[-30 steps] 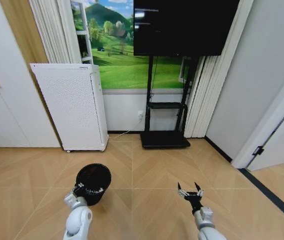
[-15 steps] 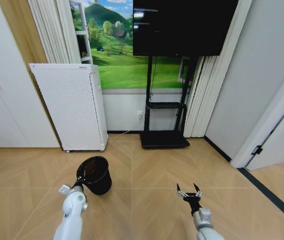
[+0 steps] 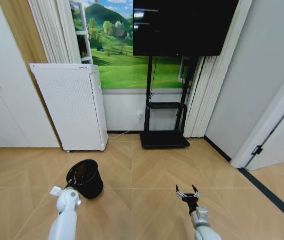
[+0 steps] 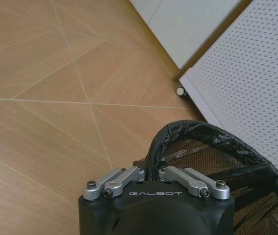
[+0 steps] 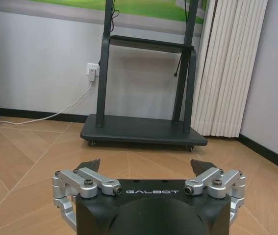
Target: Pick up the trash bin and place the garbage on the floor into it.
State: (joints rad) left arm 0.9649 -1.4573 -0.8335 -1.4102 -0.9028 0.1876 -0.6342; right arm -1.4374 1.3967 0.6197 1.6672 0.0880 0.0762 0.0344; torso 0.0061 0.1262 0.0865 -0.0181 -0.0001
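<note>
Left gripper: clamped on the trash bin rim, lowering it.
Bin: at 7 to 8 o'clock, tilted.
Right gripper: 5 o'clock, jaws wide, free for litter.

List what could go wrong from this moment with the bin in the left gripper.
1. The left gripper pinches only the rim of the trash bin, which looks tilted in the head view; it could slip or swing.
2. The white perforated appliance stands close beside the bin; a wide arm move might knock against it.
3. The right gripper is open and idle; no garbage shows on the visible floor.
</note>
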